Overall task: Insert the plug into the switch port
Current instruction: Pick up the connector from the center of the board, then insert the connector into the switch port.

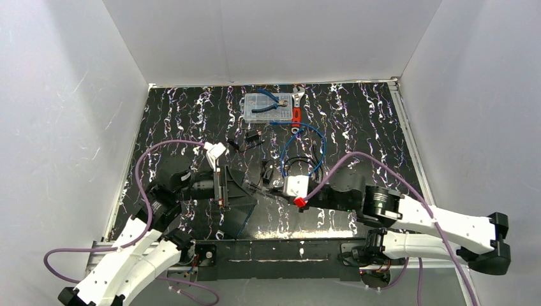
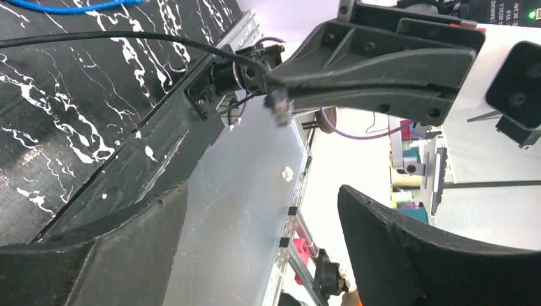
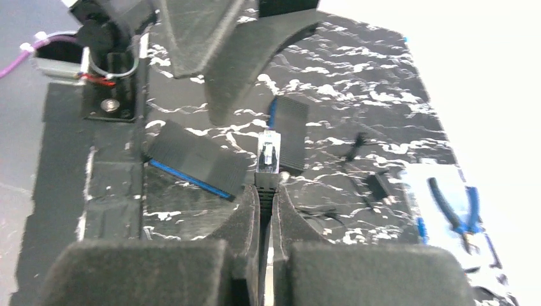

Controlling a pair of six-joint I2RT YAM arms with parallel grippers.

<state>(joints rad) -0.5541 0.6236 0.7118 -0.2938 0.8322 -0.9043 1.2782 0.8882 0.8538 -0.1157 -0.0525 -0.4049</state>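
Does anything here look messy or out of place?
Only slightly: the blue-handled pliers lie on top of the clear plastic box at the back, and a blue cable sprawls in loose loops in front of it.

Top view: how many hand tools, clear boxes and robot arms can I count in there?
Hand tools: 2, the blue-handled pliers and the red-handled wrench
Clear boxes: 1, the clear box
Robot arms: 2, the left arm and the right arm
Total: 5
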